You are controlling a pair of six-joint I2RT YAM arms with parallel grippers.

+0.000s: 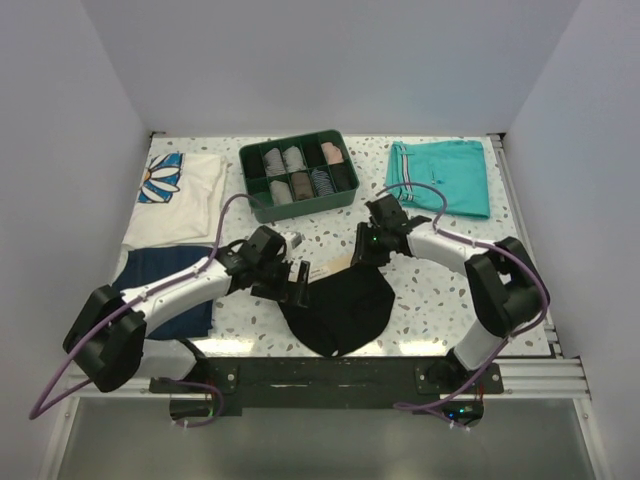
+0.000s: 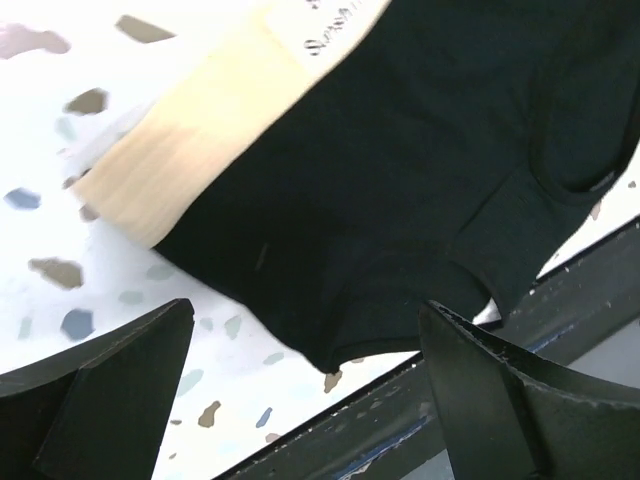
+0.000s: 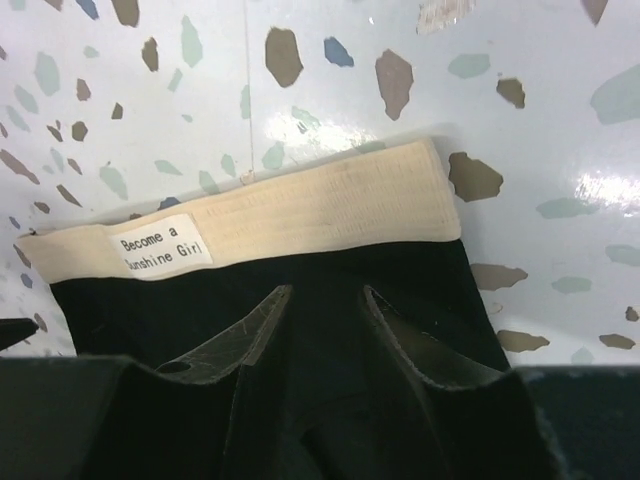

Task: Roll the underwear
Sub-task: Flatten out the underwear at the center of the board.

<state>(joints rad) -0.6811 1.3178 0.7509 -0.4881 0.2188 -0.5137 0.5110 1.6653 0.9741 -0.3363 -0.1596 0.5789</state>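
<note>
The underwear [image 1: 340, 310], black with a beige waistband [image 1: 328, 268], lies flat at lower centre of the overhead view, its tip near the front edge of the table [image 1: 430, 300]. The left gripper [image 1: 293, 285] and right gripper [image 1: 365, 250] flank its upper corners. Left wrist view: jaws wide apart above the hem. Right wrist view: fingers [image 3: 262, 325] slightly parted over black cloth, clamping nothing visible. The fabric looks limp and light; the firmer waistband looks the best hold, with bare tabletop beyond it.

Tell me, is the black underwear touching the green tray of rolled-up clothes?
Apart. The top view shows bare speckled table between the underwear and the green tray.
</note>
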